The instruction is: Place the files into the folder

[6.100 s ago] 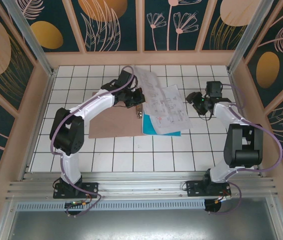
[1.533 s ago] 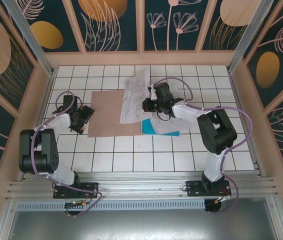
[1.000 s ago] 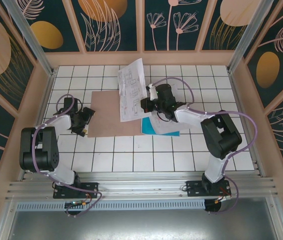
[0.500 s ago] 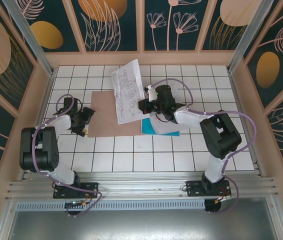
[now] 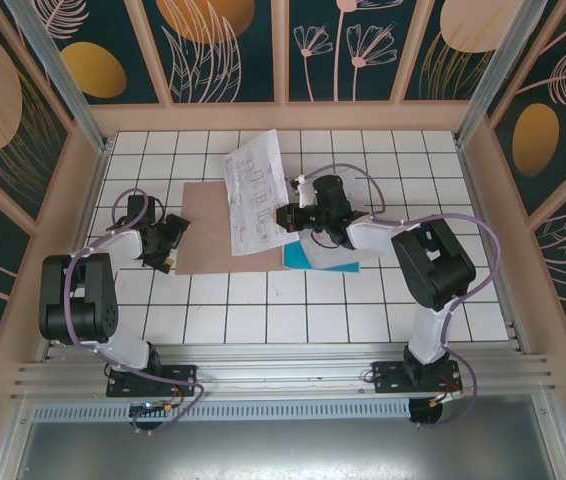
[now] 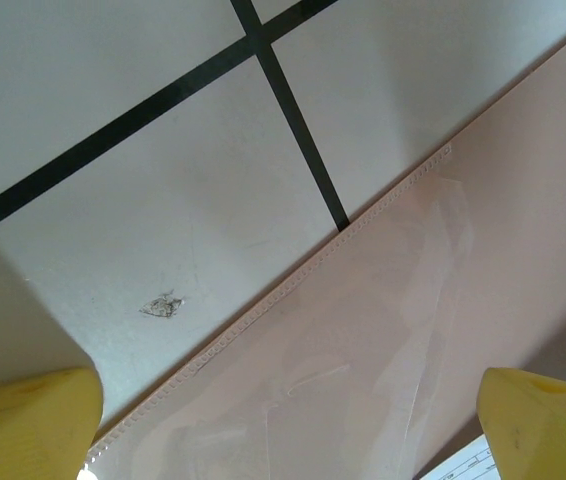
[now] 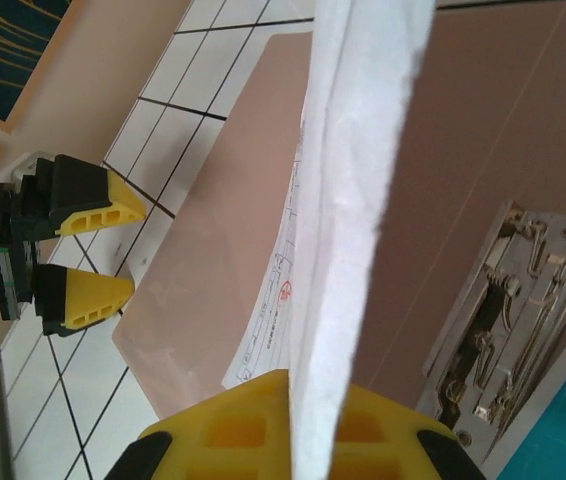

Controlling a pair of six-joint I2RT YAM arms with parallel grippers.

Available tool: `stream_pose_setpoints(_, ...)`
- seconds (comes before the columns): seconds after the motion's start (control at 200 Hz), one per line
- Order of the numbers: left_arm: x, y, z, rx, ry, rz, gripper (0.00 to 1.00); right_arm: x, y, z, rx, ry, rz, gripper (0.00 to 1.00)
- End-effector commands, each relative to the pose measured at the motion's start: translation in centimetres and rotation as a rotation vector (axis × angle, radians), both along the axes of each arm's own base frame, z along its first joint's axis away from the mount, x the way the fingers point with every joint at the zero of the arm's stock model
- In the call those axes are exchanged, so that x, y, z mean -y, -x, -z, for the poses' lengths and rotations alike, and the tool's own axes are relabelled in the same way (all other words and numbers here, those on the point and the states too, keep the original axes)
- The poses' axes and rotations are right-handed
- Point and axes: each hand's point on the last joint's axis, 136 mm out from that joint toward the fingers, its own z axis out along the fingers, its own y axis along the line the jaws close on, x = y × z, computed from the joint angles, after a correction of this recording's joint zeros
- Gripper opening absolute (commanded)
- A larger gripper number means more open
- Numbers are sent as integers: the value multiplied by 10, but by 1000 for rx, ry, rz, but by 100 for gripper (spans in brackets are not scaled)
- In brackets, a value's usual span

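The pinkish-brown folder (image 5: 208,240) lies open and flat on the tiled table. My right gripper (image 5: 286,216) is shut on the right edge of the white printed files (image 5: 254,190), which stand tilted up over the folder's right half. In the right wrist view these sheets (image 7: 363,150) run edge-on out of my yellow fingers (image 7: 233,430), above the folder (image 7: 213,260). A cyan-blue sheet (image 5: 325,262) lies flat beside the folder, under the right arm. My left gripper (image 5: 168,243) is open at the folder's left edge; its fingertips (image 6: 28,420) straddle the folder's border (image 6: 413,330).
A metal clip mechanism (image 7: 503,310) sits on the folder's inner side near the cyan sheet (image 7: 563,420). Wooden walls (image 5: 283,115) enclose the tiled table on three sides. The arm bases stand on the rail (image 5: 283,375) at the near edge.
The right gripper has carried the white sheets leftward over the folder and they have sunk slightly. The left arm, earlier at the folder's middle, now rests still at its left edge.
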Motion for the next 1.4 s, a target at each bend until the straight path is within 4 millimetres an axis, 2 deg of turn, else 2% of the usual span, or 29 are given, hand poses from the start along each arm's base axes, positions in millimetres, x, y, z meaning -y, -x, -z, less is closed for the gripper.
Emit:
stream_pose_setpoints(0.0, 8, 10, 14, -35, 45, 14, 97, -4, 2, 3, -40, -64, -8, 0)
stream_pose_setpoints(0.34, 17, 11, 17, -21, 102, 21, 97, -14, -4, 15, -136, -135, 78, 0)
stream_pose_setpoints(0.896, 26, 22, 25, -37, 141, 67, 97, -53, -12, 30, -217, -166, 81, 0)
stream_pose_setpoints(1.396, 27, 24, 29, -44, 148, 71, 97, -84, -5, 43, -279, -191, 63, 0)
